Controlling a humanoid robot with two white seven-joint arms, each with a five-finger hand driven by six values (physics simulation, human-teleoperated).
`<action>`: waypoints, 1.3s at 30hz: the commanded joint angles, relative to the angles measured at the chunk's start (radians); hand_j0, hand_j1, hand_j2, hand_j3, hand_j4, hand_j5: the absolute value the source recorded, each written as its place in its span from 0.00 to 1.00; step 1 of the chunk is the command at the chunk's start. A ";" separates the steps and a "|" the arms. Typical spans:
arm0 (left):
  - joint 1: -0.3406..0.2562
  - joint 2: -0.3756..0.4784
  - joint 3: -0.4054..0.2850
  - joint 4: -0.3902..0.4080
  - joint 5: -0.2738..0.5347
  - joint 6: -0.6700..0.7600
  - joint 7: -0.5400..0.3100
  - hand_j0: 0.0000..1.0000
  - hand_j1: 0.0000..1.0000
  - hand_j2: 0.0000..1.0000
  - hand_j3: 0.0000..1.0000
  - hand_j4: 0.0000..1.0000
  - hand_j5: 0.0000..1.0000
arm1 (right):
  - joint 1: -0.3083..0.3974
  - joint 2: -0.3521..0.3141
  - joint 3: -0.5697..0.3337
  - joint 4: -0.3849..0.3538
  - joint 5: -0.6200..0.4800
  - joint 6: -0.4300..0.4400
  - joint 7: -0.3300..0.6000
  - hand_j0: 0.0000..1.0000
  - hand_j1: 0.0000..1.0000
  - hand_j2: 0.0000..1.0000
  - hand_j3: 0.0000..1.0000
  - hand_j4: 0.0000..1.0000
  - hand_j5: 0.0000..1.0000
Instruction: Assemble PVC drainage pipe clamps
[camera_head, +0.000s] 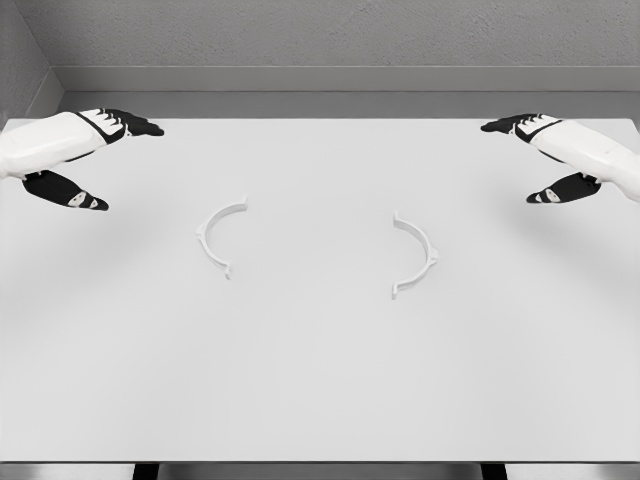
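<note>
2 white half-ring clamp pieces lie flat on the white table (320, 380), well apart, their open sides facing each other. The left clamp half (217, 235) lies left of the table's middle, its curve bulging leftward, with small tabs at both ends. The right clamp half (418, 254) lies right of the middle, bulging rightward, a little nearer the table's front edge than its partner. Neither piece is touched by anything. The left hand (80, 150) hovers over the table's far left part, well away from the left clamp half, fingers spread and holding nothing. The right hand (555, 155) hovers over the far right part, likewise spread and empty.
</note>
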 joint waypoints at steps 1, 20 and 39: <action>0.003 0.000 0.001 0.000 0.007 0.003 0.001 1.00 1.00 1.00 1.00 1.00 1.00 | 0.000 -0.001 -0.001 0.000 -0.006 0.001 -0.002 1.00 1.00 1.00 1.00 1.00 1.00; -0.103 -0.367 -0.016 0.283 -0.411 0.003 0.001 1.00 1.00 1.00 1.00 1.00 1.00 | 0.071 0.232 0.002 0.060 0.074 0.001 0.037 1.00 1.00 1.00 1.00 1.00 1.00; -0.080 -0.384 -0.028 0.298 -0.413 0.003 0.001 1.00 1.00 1.00 1.00 1.00 1.00 | 0.084 0.315 0.002 0.061 0.102 0.001 0.060 1.00 1.00 1.00 1.00 1.00 1.00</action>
